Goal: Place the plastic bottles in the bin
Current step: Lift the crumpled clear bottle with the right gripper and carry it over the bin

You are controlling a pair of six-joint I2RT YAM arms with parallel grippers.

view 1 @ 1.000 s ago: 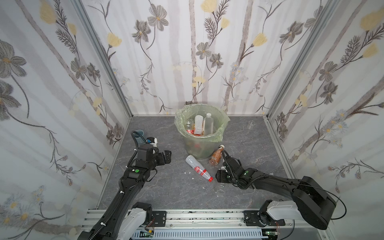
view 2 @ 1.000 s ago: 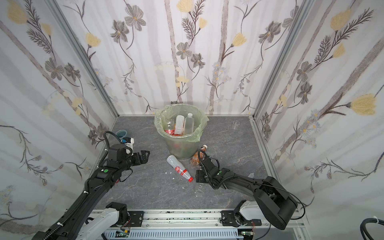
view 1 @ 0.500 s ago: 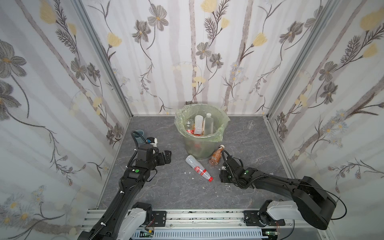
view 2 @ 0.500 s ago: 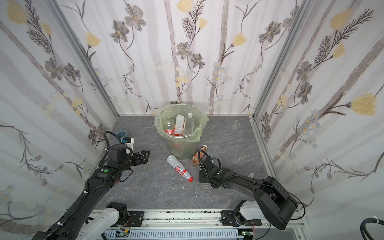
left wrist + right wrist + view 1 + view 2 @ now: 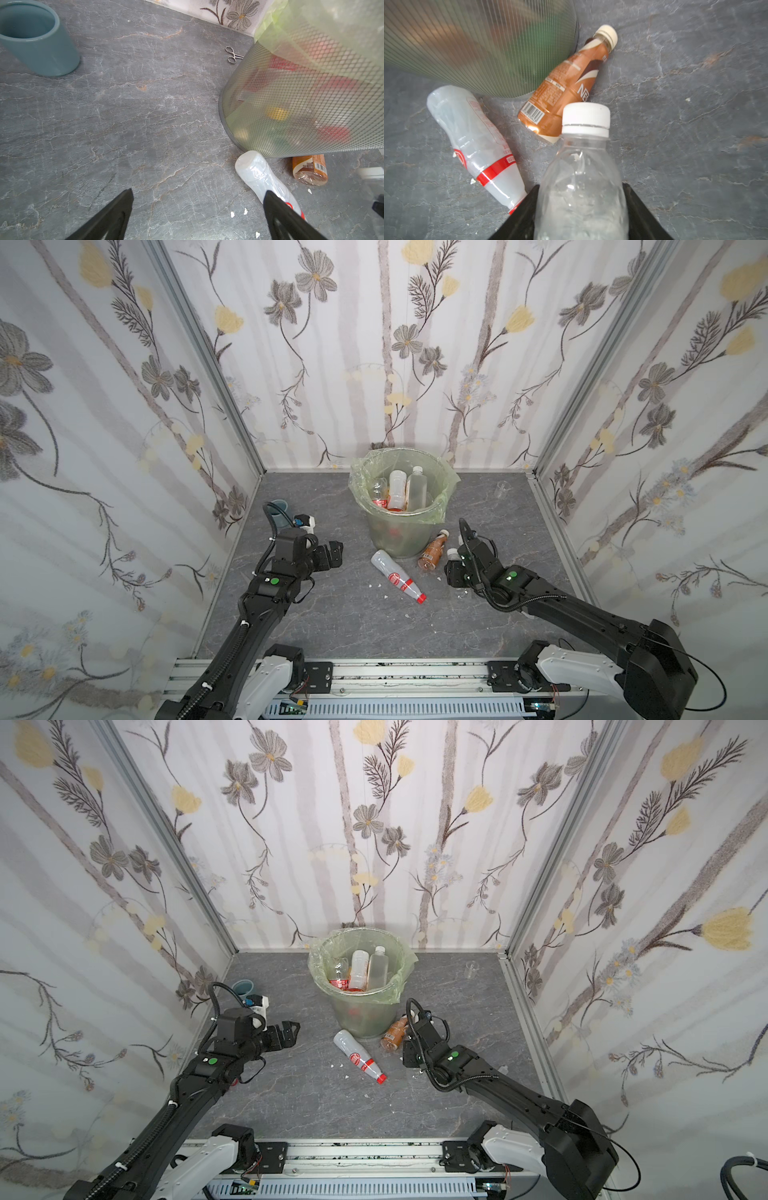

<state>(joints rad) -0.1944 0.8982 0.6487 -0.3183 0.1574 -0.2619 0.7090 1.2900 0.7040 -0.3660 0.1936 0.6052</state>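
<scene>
1. A cup (image 5: 277, 511) stands near the left gripper (image 5: 198, 191), behind it toward the back wall.
2. The left gripper hovers with its jaws spread wide and holds nothing. It points toward the bin (image 5: 399, 535).
3. A red-cap bottle (image 5: 397, 578) lies between the two grippers, with its base at the bin's foot.
4. The bin stands ahead of both grippers and holds several bottles (image 5: 397, 489).
5. A brown bottle (image 5: 433, 551) lies against the bin, just ahead of the right gripper (image 5: 581, 186).
6. The right gripper's jaws press both sides of a clear bottle (image 5: 584, 153), whose white cap sticks out past the fingertips.
7. A beaker (image 5: 501, 489) stands well beyond the right gripper.
</scene>
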